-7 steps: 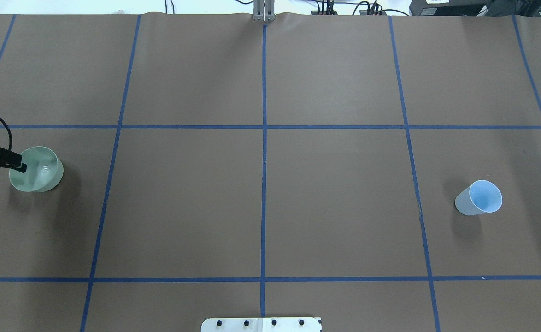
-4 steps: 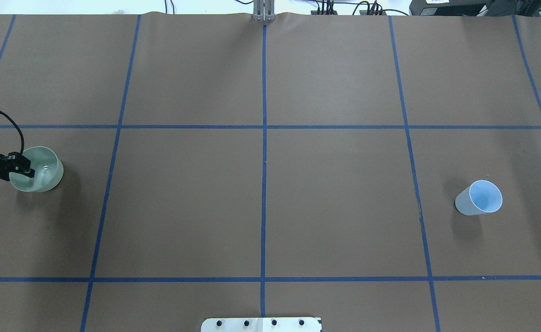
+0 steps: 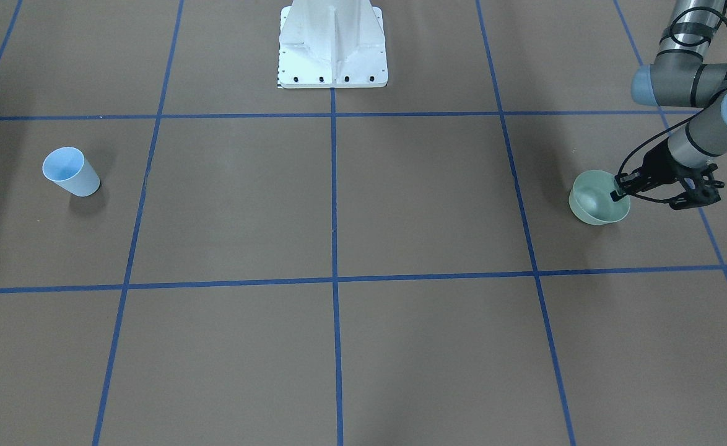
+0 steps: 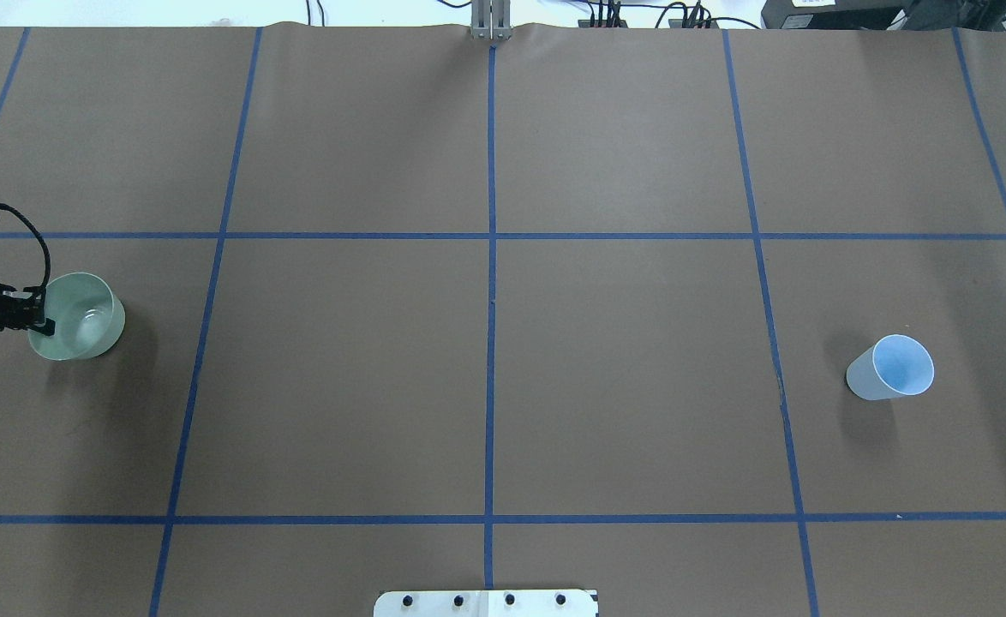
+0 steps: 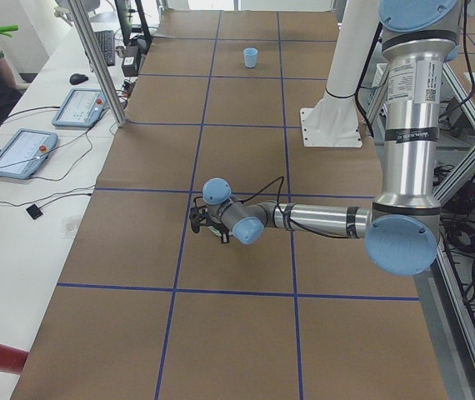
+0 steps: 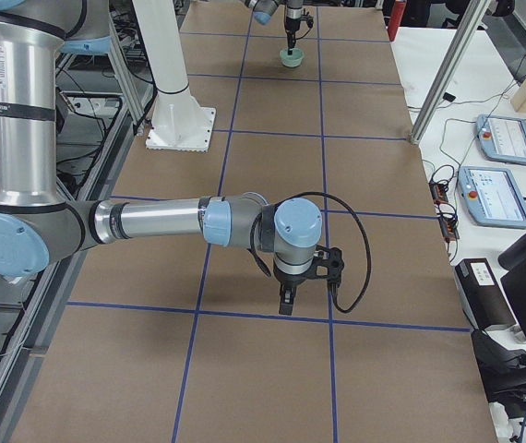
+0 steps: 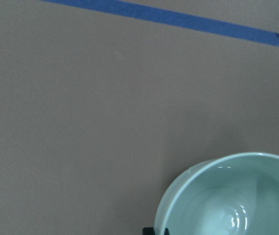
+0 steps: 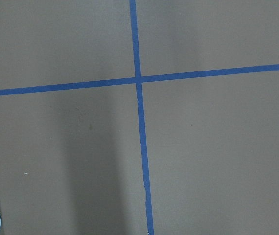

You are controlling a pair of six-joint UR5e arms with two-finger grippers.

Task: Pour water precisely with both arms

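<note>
Left gripper (image 3: 616, 195) mine, pinched shut on green bowl (image 3: 589, 218) rim. Water (image 7: 235, 221) pools at bowl bottom. Lift slow, rim level, no slosh, toward blue cup (image 4: 893, 367). Right gripper (image 6: 286, 300): open.

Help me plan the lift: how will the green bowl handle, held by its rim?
The bowl looks thin and light, probably stiff. Pinched at one rim edge by the left claw, it may tilt; its water could slosh.
</note>
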